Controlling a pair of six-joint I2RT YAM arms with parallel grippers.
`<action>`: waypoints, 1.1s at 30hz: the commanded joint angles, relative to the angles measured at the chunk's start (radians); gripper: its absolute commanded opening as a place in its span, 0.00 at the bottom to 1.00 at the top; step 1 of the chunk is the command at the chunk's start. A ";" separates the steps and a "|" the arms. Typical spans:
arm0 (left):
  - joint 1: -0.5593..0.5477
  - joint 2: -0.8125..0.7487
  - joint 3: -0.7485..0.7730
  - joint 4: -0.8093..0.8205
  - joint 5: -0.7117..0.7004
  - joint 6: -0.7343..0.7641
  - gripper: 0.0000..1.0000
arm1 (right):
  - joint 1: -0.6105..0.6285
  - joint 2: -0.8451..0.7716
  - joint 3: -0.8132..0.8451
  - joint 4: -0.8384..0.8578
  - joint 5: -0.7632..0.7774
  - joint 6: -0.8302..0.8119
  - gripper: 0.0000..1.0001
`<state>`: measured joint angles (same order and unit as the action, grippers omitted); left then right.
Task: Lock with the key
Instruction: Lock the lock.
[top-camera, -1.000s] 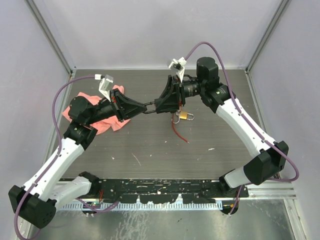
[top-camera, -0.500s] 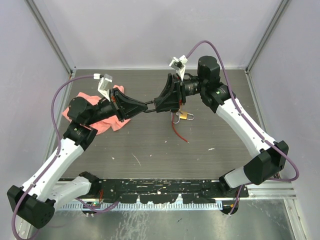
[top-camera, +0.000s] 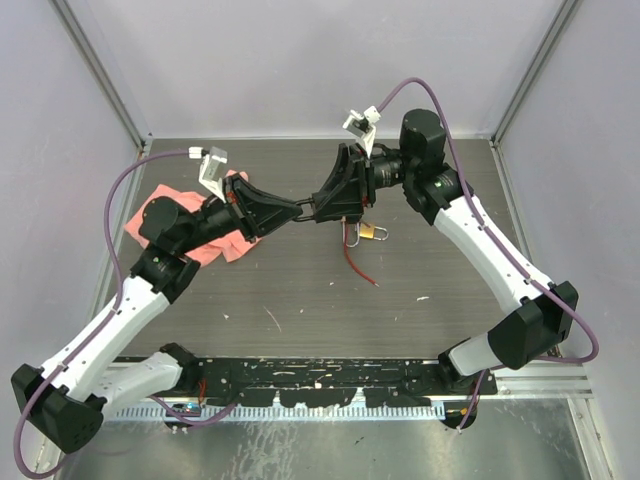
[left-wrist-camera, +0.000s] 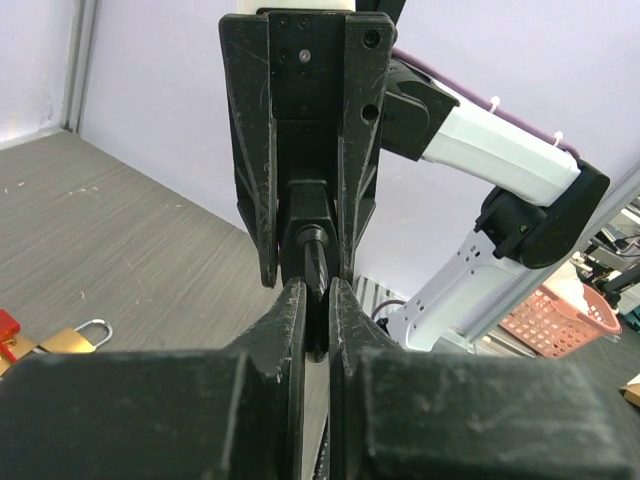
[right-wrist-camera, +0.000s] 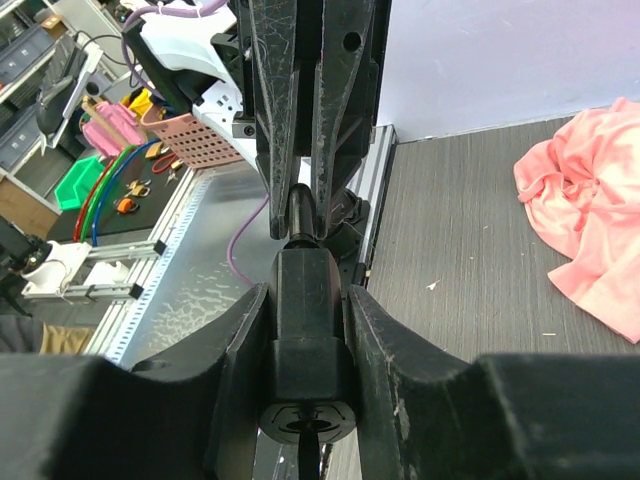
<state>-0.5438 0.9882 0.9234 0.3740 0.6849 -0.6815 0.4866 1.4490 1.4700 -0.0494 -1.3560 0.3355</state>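
Observation:
Above the table's middle my two grippers meet tip to tip. My right gripper (top-camera: 320, 207) (right-wrist-camera: 306, 300) is shut on a black hexagonal lock (right-wrist-camera: 304, 330) (left-wrist-camera: 310, 228), whose slotted end face points at the right wrist camera. My left gripper (top-camera: 298, 211) (left-wrist-camera: 317, 300) is shut on the U-shaped metal shackle at the lock's far end. In the top view the lock is mostly hidden between the black fingers.
A small brass padlock (top-camera: 371, 232) (left-wrist-camera: 75, 338) with a red cord (top-camera: 356, 262) lies on the table just under the right gripper. A pink cloth (top-camera: 215, 238) (right-wrist-camera: 590, 215) is bunched at the left under the left arm. Walls close the table's back and sides.
Both grippers, still joined at the lock, have drifted slightly up and toward the back. The right wrist has turned a little. Neither grip has changed.

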 joint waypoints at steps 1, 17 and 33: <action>-0.105 0.089 0.028 0.023 -0.032 0.053 0.00 | 0.100 0.010 0.010 0.136 0.075 0.015 0.01; -0.192 0.159 -0.004 -0.032 -0.099 0.136 0.00 | 0.092 0.052 -0.056 0.619 0.077 0.392 0.01; -0.344 0.246 -0.203 0.268 -0.177 -0.020 0.00 | 0.025 0.071 0.002 0.778 0.101 0.540 0.01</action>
<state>-0.7567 1.1404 0.8463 0.7769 0.3355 -0.6186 0.4686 1.5219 1.3987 0.4644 -1.5108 0.7372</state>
